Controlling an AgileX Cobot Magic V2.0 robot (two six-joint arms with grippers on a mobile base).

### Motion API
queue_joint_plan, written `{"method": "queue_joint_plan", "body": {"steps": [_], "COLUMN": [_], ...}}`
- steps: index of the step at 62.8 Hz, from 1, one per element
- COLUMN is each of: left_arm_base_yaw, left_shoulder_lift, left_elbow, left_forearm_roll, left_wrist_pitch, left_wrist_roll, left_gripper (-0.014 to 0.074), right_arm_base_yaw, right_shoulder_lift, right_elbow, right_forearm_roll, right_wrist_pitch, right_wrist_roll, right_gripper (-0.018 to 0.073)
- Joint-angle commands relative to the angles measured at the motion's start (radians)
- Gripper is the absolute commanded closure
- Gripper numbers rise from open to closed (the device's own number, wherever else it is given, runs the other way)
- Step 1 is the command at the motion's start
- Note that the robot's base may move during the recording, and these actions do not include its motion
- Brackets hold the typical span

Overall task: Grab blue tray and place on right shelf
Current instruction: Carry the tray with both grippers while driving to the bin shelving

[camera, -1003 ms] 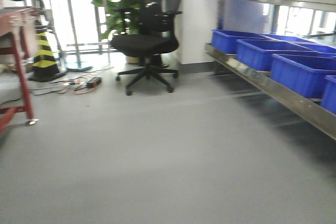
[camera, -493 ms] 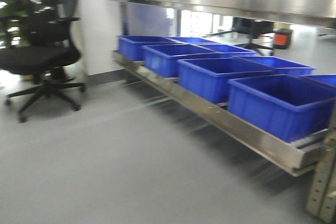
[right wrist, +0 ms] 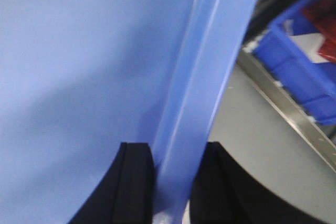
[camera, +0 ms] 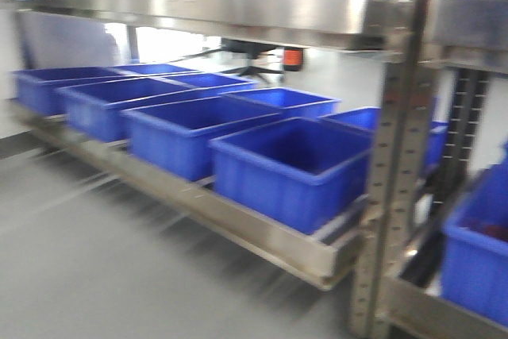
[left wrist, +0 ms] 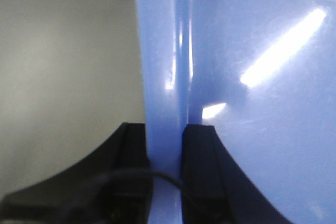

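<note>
Grey floor [camera: 119, 275]; glossy pale blue tray [left wrist: 262, 103], rim clamped by left fingers [left wrist: 134, 156], right fingers [right wrist: 137, 174].

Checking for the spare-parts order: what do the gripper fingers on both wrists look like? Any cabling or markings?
Left gripper: two matte black fingers, squared tips, outer edges curving wider toward the base. A thin black cable loops across low between them. Right gripper: same matte black squared-tip fingers, no cable visible. No markings on either. Arms themselves are out of view.
</note>
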Motion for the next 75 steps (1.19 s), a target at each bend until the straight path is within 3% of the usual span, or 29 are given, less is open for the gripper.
{"method": "queue_joint_plan", "body": {"steps": [1, 75], "left_arm_base_yaw": [-0.017, -0.017], "left_shoulder_lift": [-0.035, -0.035], "left_elbow": [-0.024, -0.024], "left_forearm_roll": [-0.020, -0.022], "left_wrist_pitch": [0.084, 0.084], "left_wrist_roll": [0.033, 0.033], "left_gripper": [0.0645, 0.0645], "right_arm_base_yaw": [0.009, 0.009], "right_shoulder_lift": [-0.034, -0.034], "right_elbow": [-0.028, -0.028], "right_forearm_roll": [0.011, 0.011], "right_wrist_pitch": [-0.095, -0.095], "right_wrist_roll": [-0.026, -0.026], "right_gripper": [0.0502, 0.0502]}}
